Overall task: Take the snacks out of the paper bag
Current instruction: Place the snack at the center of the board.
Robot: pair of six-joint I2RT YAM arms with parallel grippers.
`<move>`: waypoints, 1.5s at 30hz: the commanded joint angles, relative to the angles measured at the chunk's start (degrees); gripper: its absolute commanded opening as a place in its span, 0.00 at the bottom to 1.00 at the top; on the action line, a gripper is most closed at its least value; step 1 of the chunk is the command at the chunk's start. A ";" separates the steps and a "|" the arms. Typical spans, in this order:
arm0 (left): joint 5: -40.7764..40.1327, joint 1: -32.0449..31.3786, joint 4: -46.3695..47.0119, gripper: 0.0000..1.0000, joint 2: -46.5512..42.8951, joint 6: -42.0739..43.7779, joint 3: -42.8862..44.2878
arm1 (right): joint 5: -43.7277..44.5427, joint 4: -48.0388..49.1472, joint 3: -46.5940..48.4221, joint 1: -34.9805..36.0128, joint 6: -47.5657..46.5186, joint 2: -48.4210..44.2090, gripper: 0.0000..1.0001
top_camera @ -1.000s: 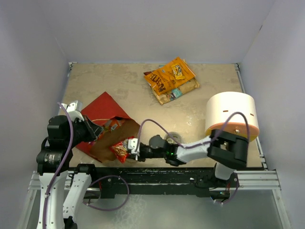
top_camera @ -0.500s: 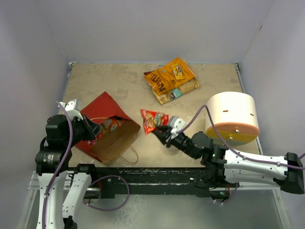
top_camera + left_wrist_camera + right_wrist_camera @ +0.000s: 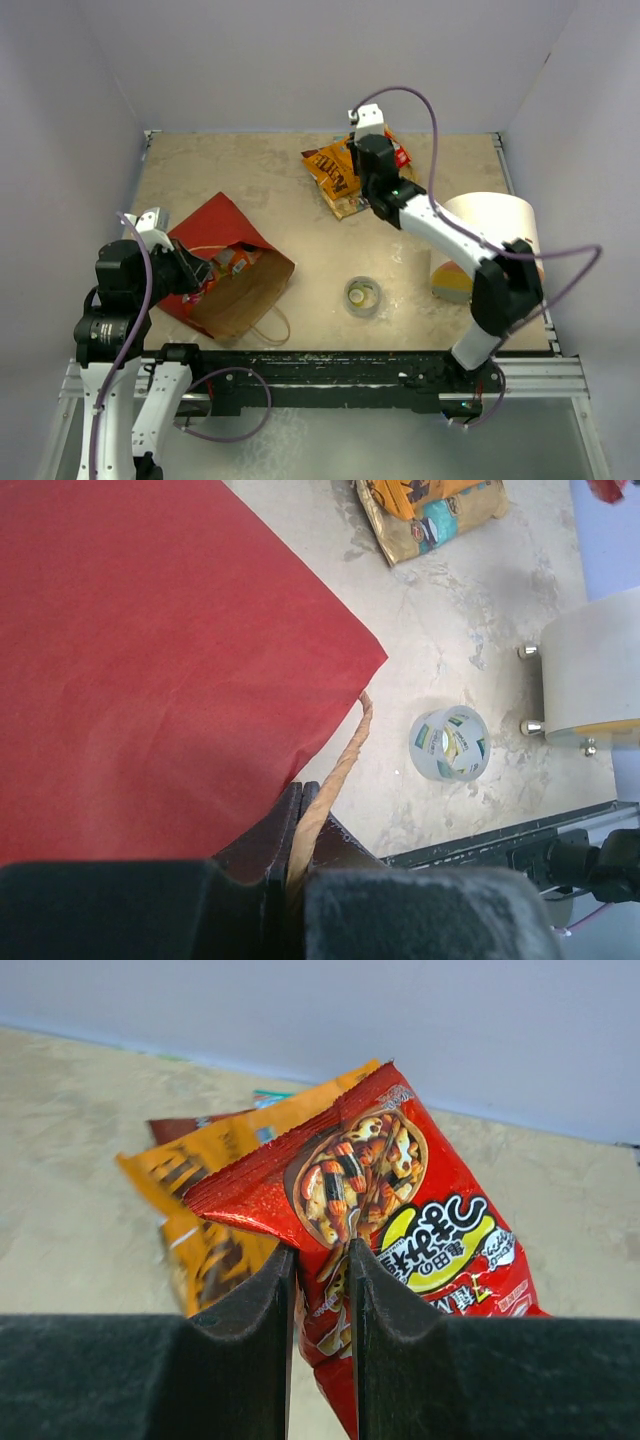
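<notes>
Right claw (image 3: pixel 322 1265) pinching a red packet (image 3: pixel 400 1210) by one edge, jaws narrow with foil between them. Arm stretched to far centre of the table (image 3: pixel 250 170); red packet held tilted over the orange packet (image 3: pixel 335 168), cannot tell whether the two touch. Orange packet lies flat, partly on top of a tan packet (image 3: pixel 358 203) whose near edge sticks out. Left claw (image 3: pixel 308 825) pressed together on the bag (image 3: pixel 215 240) at its rim, the twine handle (image 3: pixel 345 755) running down between the jaws. Bag lies on its side at near left, red outside up, mouth open toward the right, brown inside showing. Small packets (image 3: pixel 232 263) sit just inside the mouth. A second handle loop lies on the table at the bag's near edge. Tape roll (image 3: pixel 363 296) stands near centre, right of the bag and apart from it. White cylinder (image 3: pixel 490 230) at right, partly behind the right arm.
</notes>
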 commanded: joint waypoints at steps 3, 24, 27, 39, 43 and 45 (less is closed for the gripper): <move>-0.45 1.08 2.04 0.00 0.87 1.26 1.27 | 3.51 -3.52 19.90 -2.19 -7.22 19.08 0.00; -0.62 1.52 1.86 0.00 0.84 1.26 1.17 | -3.82 -10.24 42.64 -4.43 -4.82 42.15 0.01; -0.69 1.52 1.86 0.00 0.88 1.26 1.27 | -4.70 -11.01 43.28 -4.65 -3.40 43.25 0.04; -0.59 1.79 1.87 0.00 1.05 1.38 1.18 | -8.52 -21.77 44.40 -4.79 -1.40 33.89 0.58; -0.59 1.88 1.87 0.00 0.72 1.41 1.23 | -8.11 -20.35 34.18 -4.75 0.05 25.06 0.68; -0.46 1.88 1.90 0.00 0.59 1.37 1.19 | -10.79 -19.81 27.89 -4.42 1.23 20.52 0.71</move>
